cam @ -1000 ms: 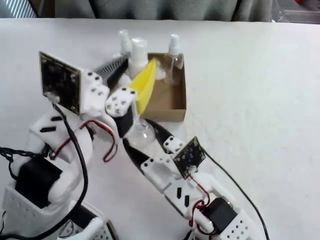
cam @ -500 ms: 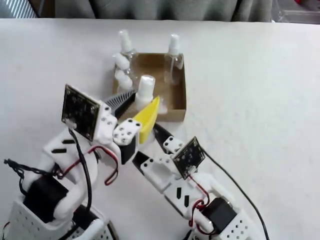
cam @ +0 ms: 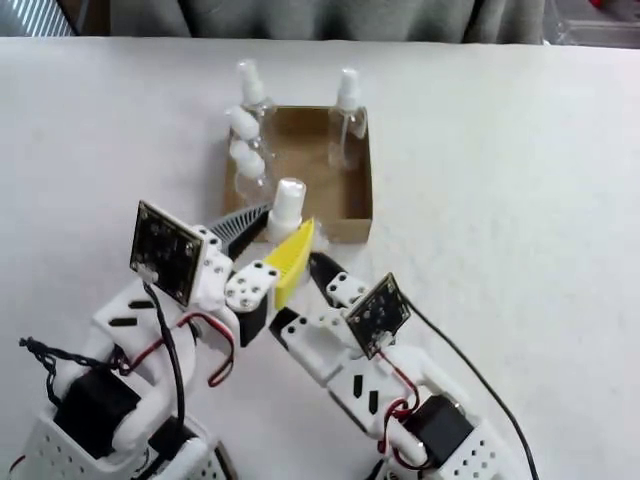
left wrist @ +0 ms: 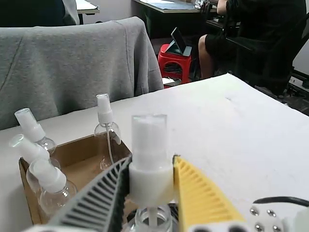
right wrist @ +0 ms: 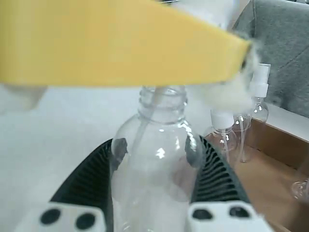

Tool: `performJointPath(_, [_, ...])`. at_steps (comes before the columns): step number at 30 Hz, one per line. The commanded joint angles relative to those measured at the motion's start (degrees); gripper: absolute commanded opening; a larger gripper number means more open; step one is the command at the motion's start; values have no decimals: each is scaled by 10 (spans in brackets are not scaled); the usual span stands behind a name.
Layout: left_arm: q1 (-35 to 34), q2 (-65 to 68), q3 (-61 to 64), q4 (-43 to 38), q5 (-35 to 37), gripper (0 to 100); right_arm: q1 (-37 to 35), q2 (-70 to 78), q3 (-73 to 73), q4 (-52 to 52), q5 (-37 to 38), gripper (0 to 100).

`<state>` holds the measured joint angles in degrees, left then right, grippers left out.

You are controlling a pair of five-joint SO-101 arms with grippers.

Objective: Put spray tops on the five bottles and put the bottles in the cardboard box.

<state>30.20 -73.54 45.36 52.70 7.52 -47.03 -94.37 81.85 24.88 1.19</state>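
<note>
Left hand (left wrist: 150, 182) pinching spray top (left wrist: 150, 162) just beside cardboard box's (cam: 359, 190) near wall, right hand (right wrist: 154, 145) clamped on clear bottle (right wrist: 150, 186) beneath it, four topped bottles (cam: 347, 112) seemingly inside the box.

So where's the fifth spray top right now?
The spray top is clamped in the left tool, right above the neck of the bottle held by the right tool. In the high view that's beside the cardboard box, on the arms' side.

Bright, even light; faint soft shadows
</note>
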Motion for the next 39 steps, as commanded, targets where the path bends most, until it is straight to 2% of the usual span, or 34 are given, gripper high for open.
performJointPath(1, [3,-29,8,-11,-5,222,4,-5,-7,0,1,15])
performJointPath(4, [3,-62,18,-6,-6,292,4,-5,-7,0,1,15])
performJointPath(10, [2,-131,12,53,-7,271,6,-5,-7,0,1,15])
performJointPath(14, [-24,-167,15,76,-7,250,47,-5,-10,-5,30,15])
performJointPath(19, [-51,-206,32,82,-6,168,89,-5,-11,-8,35,15])
performJointPath(23, [-48,-249,65,78,-3,11,103,0,-19,-31,32,15])
performJointPath(26, [-48,-287,95,81,-3,49,121,11,-45,-43,32,15])
performJointPath(29, [-47,-319,123,82,-2,21,124,50,-85,-44,32,15])
performJointPath(36, [59,-316,167,115,-3,22,126,227,-197,-101,32,15])
performJointPath(39, [78,-316,189,110,-3,22,124,284,-230,-108,20,15])
